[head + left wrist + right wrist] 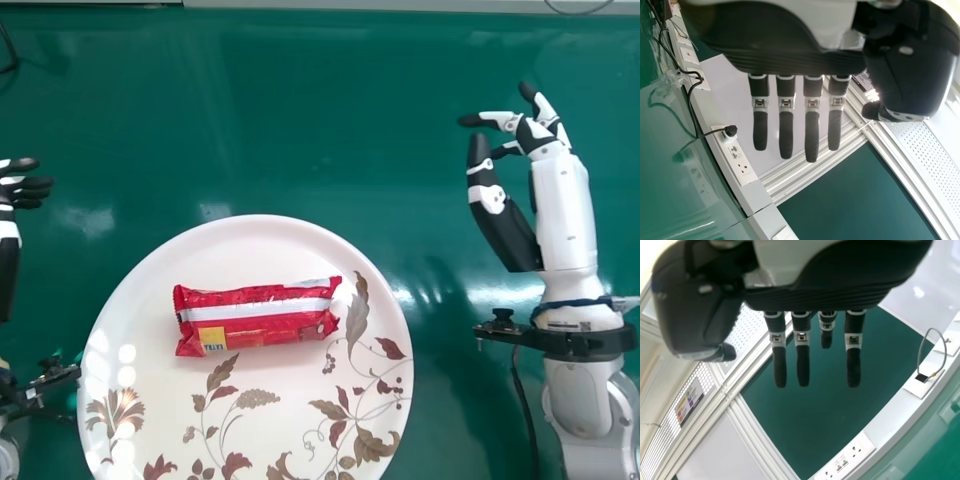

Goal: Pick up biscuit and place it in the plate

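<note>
My right hand [555, 175] is released, its fingers loosely extended, and nothing lies in its grasp. My left hand [22, 183] is open too, its fingers straight and holding nothing. The biscuit [255, 325] in its red wrapper lies flat on the plate [250, 240], nearer my body than either set of fingertips and between my two hands, touching neither.

I judge the placing done, so the main risk is undoing it. If I drop my right fingers inward for a needless second grip, they could crush the wrapper or shove the biscuit toward the rim. My left wrist mount [45, 385] sits just beside the plate; swinging that arm inward could nudge the plate and slide the biscuit. The black cable [525, 410] hanging behind my right fingers could drag over the rim if that forearm sweeps low across.

The plate's right rim stands well apart from my right fingertips, with green table [330, 130] between, leaving room to move outward. Beyond both hands the table runs on to its far edge. On the left side I have less slack, so I should lift before turning.
</note>
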Available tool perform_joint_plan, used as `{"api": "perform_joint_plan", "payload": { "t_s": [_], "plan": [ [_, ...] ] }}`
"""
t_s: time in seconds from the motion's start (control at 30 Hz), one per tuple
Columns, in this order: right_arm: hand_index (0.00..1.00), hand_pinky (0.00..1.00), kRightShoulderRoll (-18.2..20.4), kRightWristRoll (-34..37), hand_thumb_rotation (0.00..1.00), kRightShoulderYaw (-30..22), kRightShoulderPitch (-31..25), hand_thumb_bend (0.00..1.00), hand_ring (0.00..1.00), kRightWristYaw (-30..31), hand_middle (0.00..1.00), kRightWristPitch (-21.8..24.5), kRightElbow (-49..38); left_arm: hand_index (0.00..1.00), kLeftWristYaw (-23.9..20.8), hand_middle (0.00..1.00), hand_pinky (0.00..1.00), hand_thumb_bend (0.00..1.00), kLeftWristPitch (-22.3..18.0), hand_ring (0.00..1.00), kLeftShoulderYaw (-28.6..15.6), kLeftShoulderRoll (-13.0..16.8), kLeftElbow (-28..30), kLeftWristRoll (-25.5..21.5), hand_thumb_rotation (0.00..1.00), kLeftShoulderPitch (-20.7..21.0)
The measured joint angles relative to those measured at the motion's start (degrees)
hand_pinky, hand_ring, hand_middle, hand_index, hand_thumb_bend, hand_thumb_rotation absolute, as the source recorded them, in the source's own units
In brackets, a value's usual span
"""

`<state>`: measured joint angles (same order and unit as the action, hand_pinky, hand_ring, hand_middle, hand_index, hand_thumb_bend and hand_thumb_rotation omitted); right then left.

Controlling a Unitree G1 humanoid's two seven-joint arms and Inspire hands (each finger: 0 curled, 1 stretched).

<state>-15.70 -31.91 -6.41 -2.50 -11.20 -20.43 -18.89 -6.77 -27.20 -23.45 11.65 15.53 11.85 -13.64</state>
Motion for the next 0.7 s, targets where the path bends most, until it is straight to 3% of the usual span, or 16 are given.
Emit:
{"api": "perform_joint_plan", "payload": {
  "t_s": [0.37, 0.53, 0.7],
  "plan": [
    [0.69, 0.5, 2.38, 2.49, 0.41, 0.6, 1.0, 0.52, 0.64, -4.97, 0.69, -3.82, 6.73, 0.66, -0.63, 0.64, 0.52, 0.19, -0.54, 0.59, 0.89, -2.46, 0.07, 0.41, 0.39, -0.7],
    [0.69, 0.49, 2.6, 2.85, 0.38, 0.44, 1.27, 0.5, 0.64, -5.58, 0.69, -3.85, 8.03, 0.66, -1.57, 0.63, 0.52, 0.19, -0.86, 0.59, 1.16, -2.75, 0.1, 0.85, 0.45, -0.69],
    [0.68, 0.48, 2.43, 2.87, 0.36, -0.07, 1.78, 0.51, 0.63, -5.79, 0.68, -3.85, 9.0, 0.64, -2.54, 0.62, 0.51, 0.19, -1.09, 0.58, 1.65, -3.57, 0.21, 1.01, 0.43, -0.72]
  ]
}}
